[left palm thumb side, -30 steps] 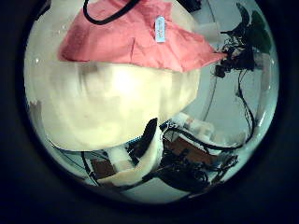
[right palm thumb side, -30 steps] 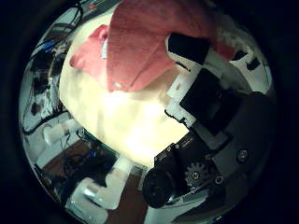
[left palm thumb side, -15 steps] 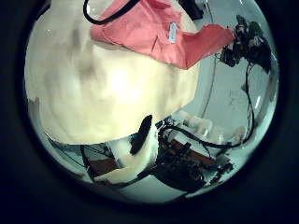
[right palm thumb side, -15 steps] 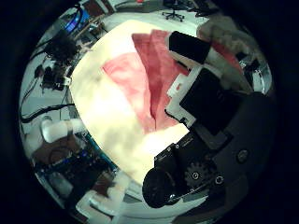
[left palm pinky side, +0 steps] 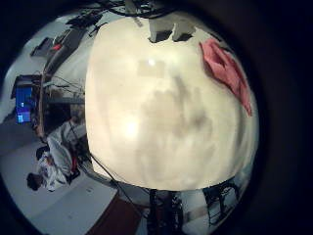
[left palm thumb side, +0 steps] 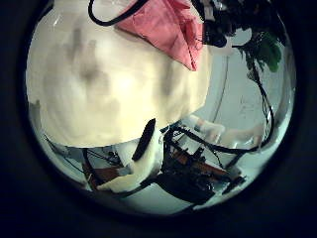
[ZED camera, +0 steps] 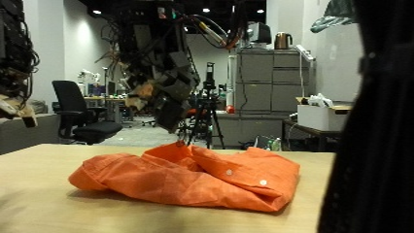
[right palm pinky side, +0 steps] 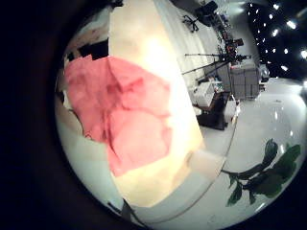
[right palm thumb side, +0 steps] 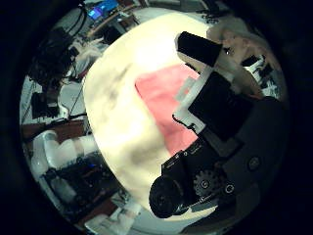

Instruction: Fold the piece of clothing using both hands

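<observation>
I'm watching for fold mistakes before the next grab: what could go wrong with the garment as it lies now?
The orange garment lies bunched on the table, with layers overlapping and a buttoned edge turned over, so a grab may catch several layers at once. It also seems to lie near a table edge in the left thumb side palm view, so a drag that way might pull it off. A hand shows above the garment in the outside view, so the approach can be seen.

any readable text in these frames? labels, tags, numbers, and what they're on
None can be read.
Orange garment on the table: buttons show, but no tag or print is legible in the outside view.
Cabinets and equipment behind the table: any labels are too small to read.
Palm views: the garment shows no lettering; room clutter is too blurred to read.
</observation>
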Controlling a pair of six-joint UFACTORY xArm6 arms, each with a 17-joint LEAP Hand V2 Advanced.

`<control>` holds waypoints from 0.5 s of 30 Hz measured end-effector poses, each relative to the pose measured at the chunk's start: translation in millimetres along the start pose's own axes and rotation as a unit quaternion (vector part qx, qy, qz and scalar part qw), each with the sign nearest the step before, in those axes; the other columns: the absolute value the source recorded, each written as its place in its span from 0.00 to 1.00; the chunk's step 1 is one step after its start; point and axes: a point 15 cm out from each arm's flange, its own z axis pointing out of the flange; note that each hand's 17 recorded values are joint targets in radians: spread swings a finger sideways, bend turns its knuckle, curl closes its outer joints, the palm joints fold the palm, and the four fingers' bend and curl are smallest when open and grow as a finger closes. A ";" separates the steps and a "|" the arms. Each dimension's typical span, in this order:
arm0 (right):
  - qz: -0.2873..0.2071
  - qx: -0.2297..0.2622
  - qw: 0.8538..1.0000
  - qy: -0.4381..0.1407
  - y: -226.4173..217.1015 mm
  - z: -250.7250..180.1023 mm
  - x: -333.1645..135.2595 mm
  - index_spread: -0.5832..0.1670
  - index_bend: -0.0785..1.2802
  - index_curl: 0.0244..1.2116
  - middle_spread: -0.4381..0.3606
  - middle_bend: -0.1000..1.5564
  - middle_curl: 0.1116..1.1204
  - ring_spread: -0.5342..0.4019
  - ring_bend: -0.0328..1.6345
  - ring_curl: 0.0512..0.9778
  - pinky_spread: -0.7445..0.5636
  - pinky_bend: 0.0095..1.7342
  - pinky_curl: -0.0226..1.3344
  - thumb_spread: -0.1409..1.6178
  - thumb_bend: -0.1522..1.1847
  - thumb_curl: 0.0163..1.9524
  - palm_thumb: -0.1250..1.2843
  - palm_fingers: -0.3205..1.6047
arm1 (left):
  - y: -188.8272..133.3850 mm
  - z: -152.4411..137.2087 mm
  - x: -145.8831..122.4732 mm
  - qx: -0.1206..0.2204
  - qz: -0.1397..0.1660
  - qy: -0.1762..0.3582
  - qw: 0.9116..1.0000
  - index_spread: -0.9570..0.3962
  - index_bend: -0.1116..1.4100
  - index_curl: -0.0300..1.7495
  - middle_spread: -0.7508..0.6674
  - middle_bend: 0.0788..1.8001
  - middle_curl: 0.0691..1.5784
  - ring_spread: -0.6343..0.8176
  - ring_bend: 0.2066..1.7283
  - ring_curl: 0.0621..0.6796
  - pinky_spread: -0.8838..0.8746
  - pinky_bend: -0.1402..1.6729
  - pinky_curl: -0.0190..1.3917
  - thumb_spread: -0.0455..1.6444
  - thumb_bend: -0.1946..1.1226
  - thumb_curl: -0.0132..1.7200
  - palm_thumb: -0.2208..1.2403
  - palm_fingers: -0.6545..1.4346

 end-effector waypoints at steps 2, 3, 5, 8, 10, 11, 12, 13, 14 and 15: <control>0.011 0.004 1.000 0.004 5.5 -12.7 10.6 0.46 0.79 0.57 0.40 0.80 0.50 0.34 0.79 0.52 0.23 0.65 0.43 0.76 0.09 0.27 0.71 0.78 | 4.7 -0.3 0.8 0.002 0.002 0.000 1.000 0.80 0.19 0.20 0.78 0.06 0.14 0.82 0.10 0.27 0.81 0.20 0.24 0.73 0.14 0.16 0.36 0.32; 0.029 0.010 0.999 0.009 13.4 -25.3 29.0 0.44 0.75 0.56 0.38 0.78 0.49 0.33 0.77 0.51 0.22 0.66 0.43 0.77 0.09 0.26 0.70 0.74 | 6.7 -0.9 1.1 0.003 0.002 -0.001 1.000 0.80 0.19 0.20 0.78 0.06 0.14 0.82 0.10 0.27 0.81 0.20 0.24 0.73 0.14 0.16 0.36 0.32; 0.065 0.011 0.998 0.015 32.1 -32.4 64.7 0.40 0.66 0.53 0.36 0.76 0.48 0.30 0.76 0.50 0.19 0.65 0.43 0.79 0.10 0.25 0.68 0.69 | 6.9 -2.4 0.4 0.007 0.000 -0.001 1.000 0.80 0.19 0.20 0.78 0.06 0.14 0.82 0.10 0.26 0.81 0.20 0.24 0.73 0.14 0.16 0.37 0.32; 0.117 0.015 0.993 0.019 61.2 -45.5 108.6 0.34 0.53 0.51 0.34 0.75 0.47 0.28 0.74 0.48 0.15 0.64 0.41 0.80 0.10 0.24 0.67 0.66 | 5.5 -0.5 -1.6 0.005 0.004 -0.001 1.000 0.80 0.19 0.20 0.78 0.06 0.15 0.82 0.11 0.27 0.81 0.20 0.24 0.73 0.14 0.16 0.37 0.32; 0.145 0.013 0.989 0.014 77.4 -52.1 124.8 0.32 0.43 0.48 0.34 0.72 0.46 0.28 0.74 0.49 0.14 0.63 0.40 0.80 0.08 0.22 0.59 0.57 | 5.1 0.2 -2.6 0.006 0.004 0.002 1.000 0.80 0.19 0.20 0.78 0.06 0.15 0.82 0.11 0.27 0.81 0.20 0.24 0.73 0.14 0.16 0.37 0.32; 0.168 0.006 0.986 0.007 92.0 -52.5 135.4 0.32 0.42 0.48 0.34 0.70 0.45 0.28 0.74 0.49 0.15 0.61 0.40 0.80 0.07 0.21 0.55 0.53 | 4.6 0.3 -2.5 0.006 0.003 0.003 1.000 0.80 0.19 0.20 0.78 0.06 0.15 0.82 0.11 0.27 0.81 0.20 0.24 0.73 0.14 0.16 0.37 0.32; 0.178 0.000 0.984 0.002 99.9 -52.1 139.1 0.31 0.42 0.48 0.34 0.69 0.45 0.29 0.72 0.48 0.18 0.59 0.39 0.79 0.07 0.20 0.52 0.49 | 4.5 0.3 -2.5 0.006 0.003 0.003 1.000 0.80 0.19 0.20 0.78 0.06 0.15 0.82 0.10 0.27 0.81 0.20 0.24 0.73 0.14 0.16 0.37 0.32; 0.192 -0.011 0.981 -0.004 111.1 -51.7 142.3 0.31 0.42 0.47 0.35 0.67 0.44 0.30 0.70 0.46 0.21 0.57 0.38 0.79 0.07 0.20 0.49 0.45 | 3.4 1.3 -0.9 0.004 0.004 0.003 1.000 0.80 0.19 0.20 0.78 0.06 0.15 0.82 0.10 0.27 0.81 0.20 0.24 0.73 0.14 0.16 0.37 0.32; 0.200 -0.020 0.980 -0.009 118.0 -50.7 142.2 0.31 0.42 0.47 0.35 0.67 0.44 0.31 0.70 0.46 0.23 0.55 0.38 0.79 0.08 0.19 0.47 0.44 | 2.1 1.6 1.2 0.004 0.007 0.003 1.000 0.80 0.19 0.20 0.78 0.06 0.15 0.82 0.10 0.27 0.81 0.19 0.24 0.73 0.14 0.16 0.37 0.32; 0.214 -0.033 0.976 -0.013 128.4 -50.5 143.5 0.32 0.42 0.47 0.36 0.65 0.43 0.33 0.68 0.45 0.27 0.52 0.37 0.78 0.07 0.18 0.45 0.38 | 1.6 1.8 2.6 0.003 0.008 0.003 1.000 0.80 0.19 0.20 0.78 0.06 0.15 0.82 0.10 0.26 0.81 0.19 0.24 0.73 0.14 0.16 0.37 0.32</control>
